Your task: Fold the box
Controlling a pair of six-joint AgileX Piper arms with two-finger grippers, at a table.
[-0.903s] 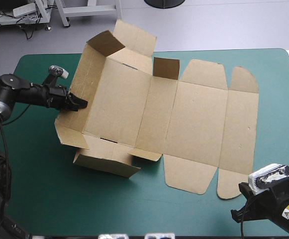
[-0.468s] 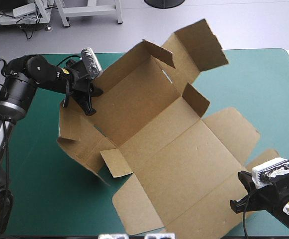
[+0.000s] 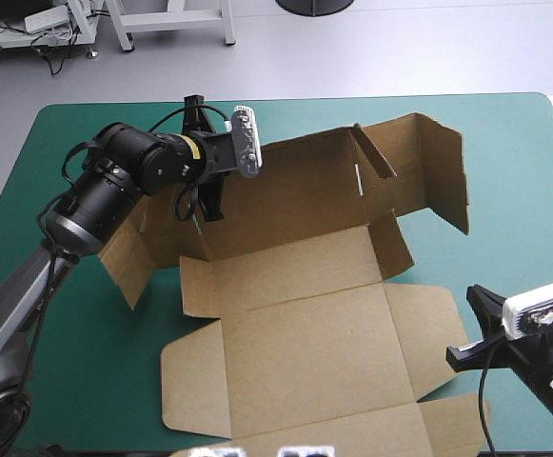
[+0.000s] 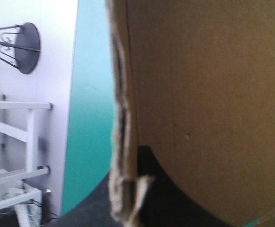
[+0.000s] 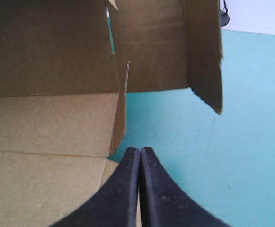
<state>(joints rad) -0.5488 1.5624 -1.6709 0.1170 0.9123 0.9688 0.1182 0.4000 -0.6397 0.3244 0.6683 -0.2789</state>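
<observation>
**brown box half raised, its far wall held by the left pincer**

the teal-green counter [image 3: 86, 362] is covered over most of its middle and its near side by the box [image 3: 305, 324], a cut sheet of brown board. in the high view the near part of the sheet is seen lying flat, with two broad panels one behind the other, and the nearest one reaches to the near edge of the counter. behind them a long wall is raised upright, and it runs from left to right across the far half of the counter. at the right end of this wall a further panel is turned toward the near side and is lifted off the cover. at the left end a flap hangs down at a slant. a short flap is raised at the right end of the flat middle panel.

the left pincer [image 3: 203, 202] is placed at the left part of the raised wall. in the left wrist view the rough cut edge of the board is seen pinched between its black fingers.

the right pincer [image 5: 140, 156] is found near the near right corner of the counter, just beside the right edge of the flat board. its fingers are pressed together in one point and nothing is held between them. the tips do not touch the board.
</observation>
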